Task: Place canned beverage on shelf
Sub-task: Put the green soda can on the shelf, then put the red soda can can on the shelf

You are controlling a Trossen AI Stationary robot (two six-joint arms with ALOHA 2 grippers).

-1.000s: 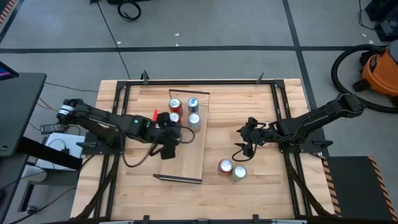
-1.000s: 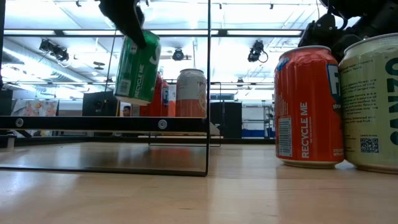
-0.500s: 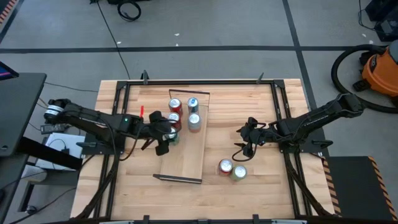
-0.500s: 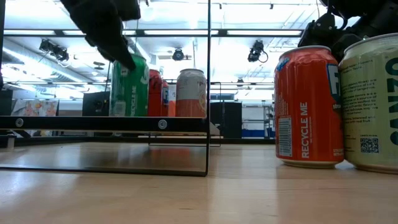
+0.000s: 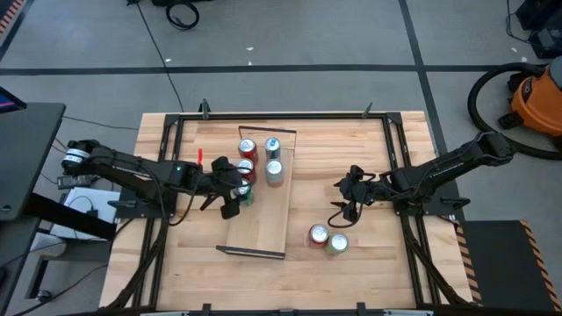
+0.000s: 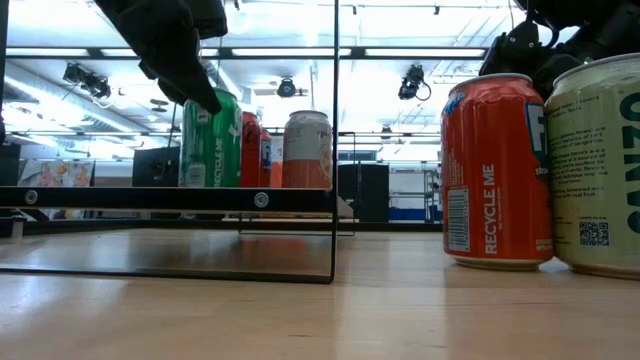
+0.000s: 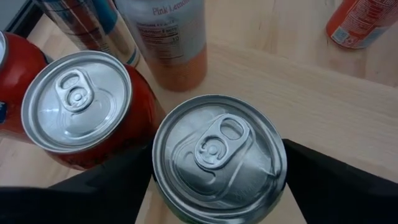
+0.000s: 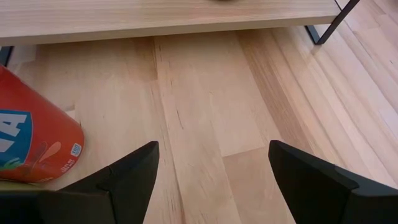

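Left wrist view: left gripper (image 7: 217,186) is apparently clamping the green can (image 7: 219,158) on the shelf (image 5: 263,211); careless release risks toppling the touching red can (image 7: 78,109).

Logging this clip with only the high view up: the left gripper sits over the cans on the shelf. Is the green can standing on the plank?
Observer: Yes. In the low view the green can stands upright on the shelf.
Operator: Is the left gripper still around it?
Observer: The left wrist view shows the left gripper with a finger on each side of the can's lid.
Operator: Anything touching it?
Observer: A red can stands right beside it; contact is unclear.
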